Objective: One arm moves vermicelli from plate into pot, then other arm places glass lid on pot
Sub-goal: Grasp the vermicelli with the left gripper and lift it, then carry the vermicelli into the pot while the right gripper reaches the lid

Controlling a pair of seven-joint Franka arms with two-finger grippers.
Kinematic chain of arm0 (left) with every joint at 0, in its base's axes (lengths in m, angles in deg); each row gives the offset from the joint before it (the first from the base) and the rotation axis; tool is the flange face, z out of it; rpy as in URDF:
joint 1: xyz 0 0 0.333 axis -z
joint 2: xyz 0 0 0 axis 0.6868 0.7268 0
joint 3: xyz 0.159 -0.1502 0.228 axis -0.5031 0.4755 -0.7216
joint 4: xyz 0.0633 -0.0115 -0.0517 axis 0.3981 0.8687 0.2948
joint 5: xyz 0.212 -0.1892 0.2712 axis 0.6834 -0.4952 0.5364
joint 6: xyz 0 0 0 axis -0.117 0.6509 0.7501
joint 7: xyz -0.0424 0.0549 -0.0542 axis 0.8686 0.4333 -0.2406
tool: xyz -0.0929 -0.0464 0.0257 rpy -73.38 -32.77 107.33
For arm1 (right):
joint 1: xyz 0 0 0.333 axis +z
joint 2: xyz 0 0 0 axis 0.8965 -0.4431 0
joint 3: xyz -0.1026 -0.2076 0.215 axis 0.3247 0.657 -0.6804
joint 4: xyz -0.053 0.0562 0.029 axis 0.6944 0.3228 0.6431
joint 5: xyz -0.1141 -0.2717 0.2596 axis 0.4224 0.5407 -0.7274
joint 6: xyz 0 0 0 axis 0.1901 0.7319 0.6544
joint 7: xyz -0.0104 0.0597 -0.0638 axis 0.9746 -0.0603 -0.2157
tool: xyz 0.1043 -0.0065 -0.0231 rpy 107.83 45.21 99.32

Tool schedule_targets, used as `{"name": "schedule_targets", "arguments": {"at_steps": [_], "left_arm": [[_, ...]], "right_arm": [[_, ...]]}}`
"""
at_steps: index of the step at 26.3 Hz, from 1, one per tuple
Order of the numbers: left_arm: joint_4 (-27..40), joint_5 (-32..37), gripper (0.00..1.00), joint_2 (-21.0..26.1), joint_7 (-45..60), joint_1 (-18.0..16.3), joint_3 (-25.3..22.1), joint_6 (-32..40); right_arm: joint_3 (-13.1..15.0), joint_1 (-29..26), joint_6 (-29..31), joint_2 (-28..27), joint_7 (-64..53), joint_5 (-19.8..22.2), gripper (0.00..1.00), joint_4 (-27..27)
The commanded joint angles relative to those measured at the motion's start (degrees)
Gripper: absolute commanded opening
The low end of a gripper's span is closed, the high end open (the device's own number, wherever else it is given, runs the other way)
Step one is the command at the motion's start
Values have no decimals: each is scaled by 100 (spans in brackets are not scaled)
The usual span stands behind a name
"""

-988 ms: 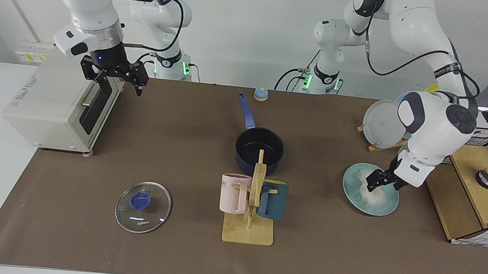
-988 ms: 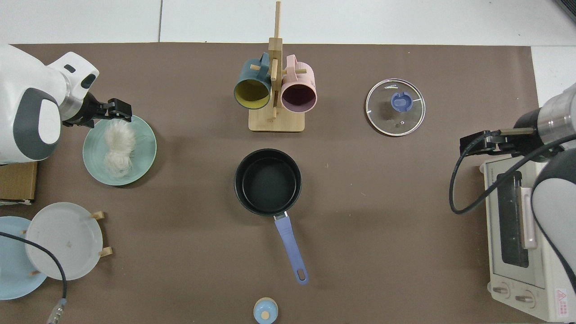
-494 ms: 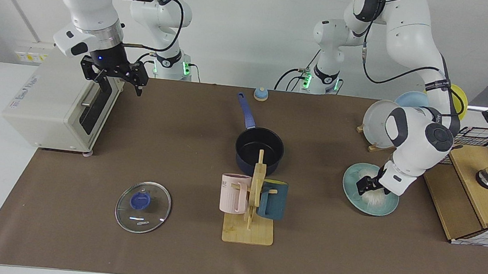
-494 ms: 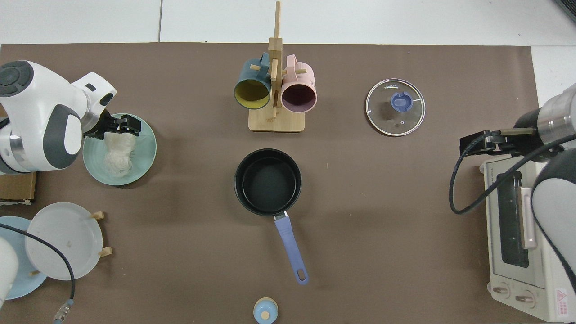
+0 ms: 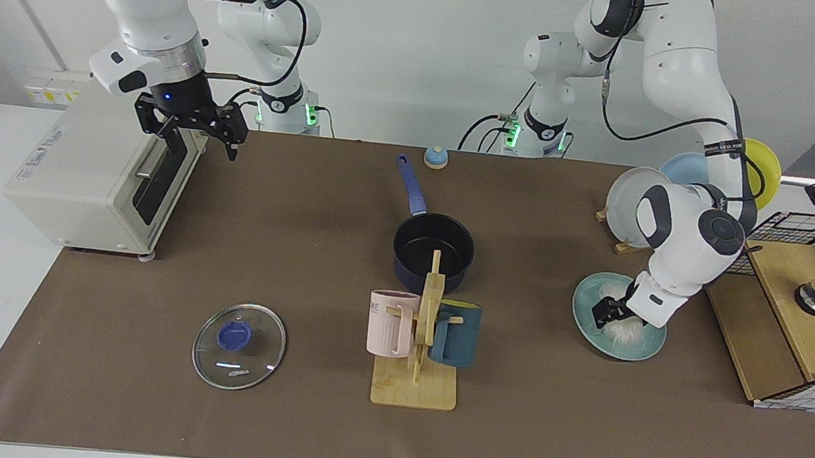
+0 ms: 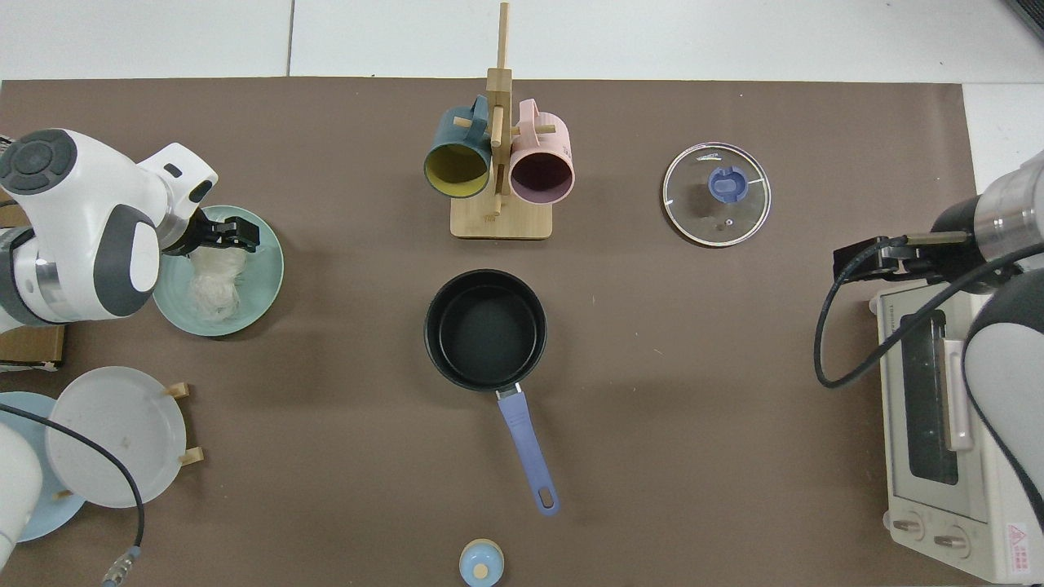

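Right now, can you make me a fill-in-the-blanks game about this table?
1. The vermicelli lies on the ___ plate.
2. The pot has ___ inside it.
3. The glass lid lies flat on the ___.
4. The left end effector is at the vermicelli; the right end effector waits by the ___.

Missing words: teal-green; nothing; table; oven

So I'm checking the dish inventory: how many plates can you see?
4: the teal plate under the noodles; grey-white, sky-blue and yellow ones at the rack behind it. Others may be hidden.
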Motion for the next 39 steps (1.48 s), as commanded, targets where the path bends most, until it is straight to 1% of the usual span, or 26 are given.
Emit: {"name": "schedule_targets", "arguments": {"at_steps": [1, 4, 7, 11, 13, 15, 18, 21, 24, 28, 31, 34, 37, 39], "left_arm": [[100, 91, 0, -46, -89, -71, 10, -94], [-58, 65, 0, 24, -37, -54, 19, -24], [-268, 74, 0, 33, -28, -36, 19, 265], [-778, 39, 0, -46, -19, -1, 98, 1073], [-1024, 21, 0, -116, 147, 17, 177, 1530], [-1192, 30, 0, -239, 533, 25, 326, 1943], [-1289, 21, 0, -467, 1087, 25, 659, 2278], [-1289, 21, 0, -722, 1535, 34, 967, 2516], [-1280, -5, 0, -889, 1975, 43, 1362, 2683], [-1245, -5, 0, -943, 2774, 52, 1933, 2631], [-1166, -5, 0, -934, 3258, 52, 2329, 2482], [-982, -23, 0, -934, 3557, 52, 2602, 2227], [-640, -110, 0, -925, 3891, 52, 2875, 1640], [-367, -111, 0, -925, 4137, 69, 2989, 1174]], "right_arm": [[-50, -109, 22, 48, -145, -143, 100, -21], [-50, -109, 31, 48, -145, -143, 100, -21], [-58, -100, 22, 48, -154, -143, 100, -30], [-58, -38, 13, 48, -154, -143, 100, -21], [-58, -65, 22, 48, -154, -152, 100, -21], [-67, -91, 39, 39, -163, -152, 100, -21], [-58, -117, 127, -40, -207, -99, 99, 5], [-58, -135, 145, -136, -181, -99, 99, 233], [-58, -135, 127, -496, -163, -47, 99, 671], [-50, -109, 145, -1119, -154, -11, 99, 1330], [-32, -74, 127, -1708, -154, -11, 99, 1963], [-23, -47, 189, -2157, -145, -2, 99, 2281], [-32, -38, 312, -2473, -145, 24, 99, 2527], [-50, -12, 408, -2649, -145, 182, 98, 2633]]}}
